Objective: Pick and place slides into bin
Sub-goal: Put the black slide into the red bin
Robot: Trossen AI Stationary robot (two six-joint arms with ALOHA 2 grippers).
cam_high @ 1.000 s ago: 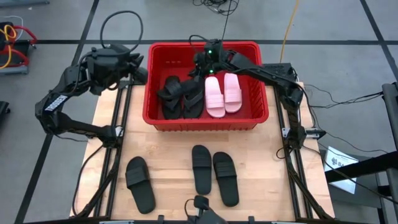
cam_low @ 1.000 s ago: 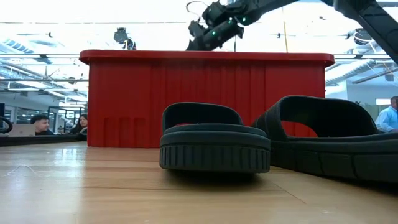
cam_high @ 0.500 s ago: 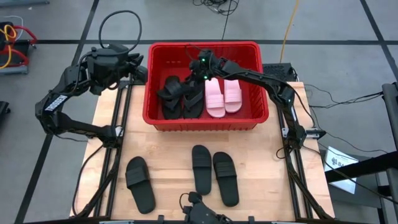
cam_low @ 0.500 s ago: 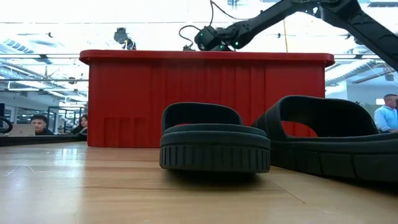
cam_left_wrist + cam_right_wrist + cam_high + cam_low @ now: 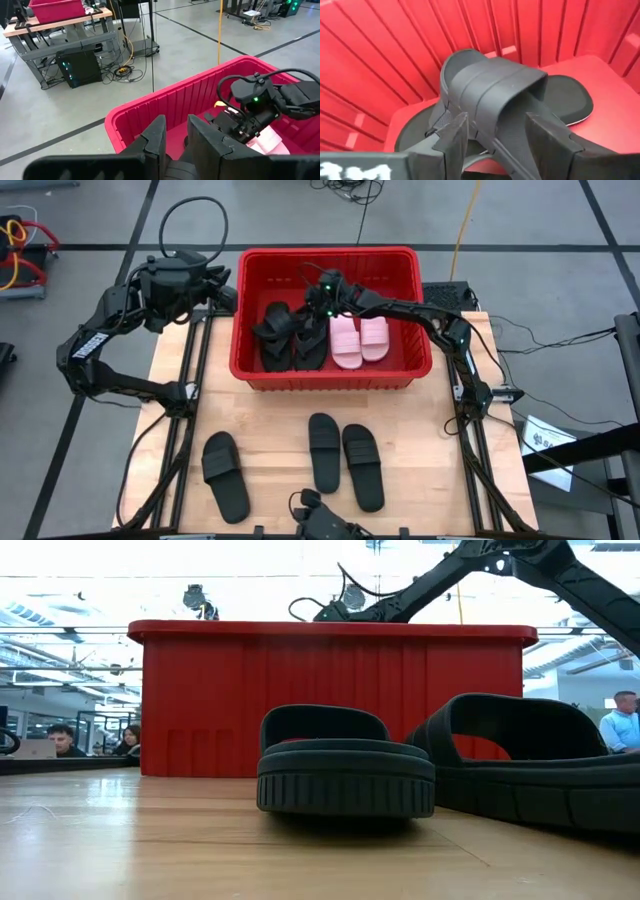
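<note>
Right gripper (image 5: 318, 304) inside the red bin (image 5: 410, 310).
Its fingers (image 5: 456, 136) spread apart, straddling a black slide's (image 5: 500, 95) strap; 2 pink slides (image 5: 358, 338) beside it; left gripper (image 5: 222, 292) waits outside the bin.

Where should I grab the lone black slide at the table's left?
Take the black slide by its strap, the raised arch over the sole, with the jaws straddling that band. Come straight down from above: it lies flat, sole down, clear of the pair beside it.

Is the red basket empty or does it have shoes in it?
Not empty. The red bin holds two pink slides and several black sandals. The right gripper hangs open over them.
</note>
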